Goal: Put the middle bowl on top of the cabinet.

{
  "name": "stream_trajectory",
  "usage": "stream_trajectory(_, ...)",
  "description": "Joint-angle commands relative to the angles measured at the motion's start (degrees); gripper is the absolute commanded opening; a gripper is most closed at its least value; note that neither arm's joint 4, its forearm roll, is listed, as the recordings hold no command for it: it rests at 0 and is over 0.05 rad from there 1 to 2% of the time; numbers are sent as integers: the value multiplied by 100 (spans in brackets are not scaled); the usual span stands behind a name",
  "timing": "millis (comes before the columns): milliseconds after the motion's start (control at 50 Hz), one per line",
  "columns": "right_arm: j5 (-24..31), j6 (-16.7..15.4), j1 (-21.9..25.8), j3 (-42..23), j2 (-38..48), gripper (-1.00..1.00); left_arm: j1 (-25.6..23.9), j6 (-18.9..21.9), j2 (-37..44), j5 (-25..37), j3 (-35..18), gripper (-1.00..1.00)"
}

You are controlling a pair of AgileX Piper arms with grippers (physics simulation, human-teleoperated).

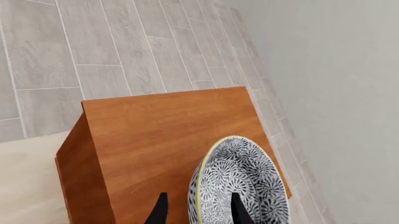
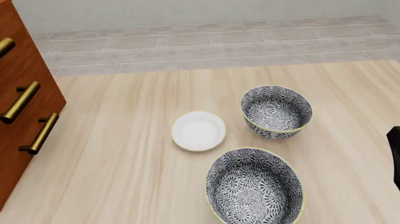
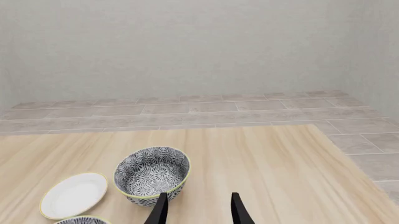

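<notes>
The left gripper (image 1: pixel 198 210) has its fingers (image 1: pixel 239 211) open on either side of the rim of the middle bowl (image 1: pixel 240 179) — upright, its opening facing up, above the flat top of the cabinet (image 1: pixel 162 144). The right gripper (image 3: pixel 198 210) hovers with fingers apart over the desk (image 2: pixel 121 172), near two lookalike bowls (image 2: pixel 276 110) and a white saucer (image 2: pixel 198 130).

Small plain white saucer (image 2: pixel 198 130) flat on pale wooden table (image 2: pixel 121 167). Two patterned bowls nearby: far bowl (image 2: pixel 276 110) just right of saucer, near bowl (image 2: pixel 254 189) by front edge. Grey tiled floor (image 2: pixel 210 44) beyond.
</notes>
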Motion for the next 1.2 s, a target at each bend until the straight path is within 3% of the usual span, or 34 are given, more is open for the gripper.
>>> stream_trajectory(20, 48, 7, 1, 1, -52, 100, -52, -58, -91, 1, -28, 100)
stream_trajectory(1200, 86, 84, -46, -9, -105, 100, 292, 39, -864, 278, -861, 100)
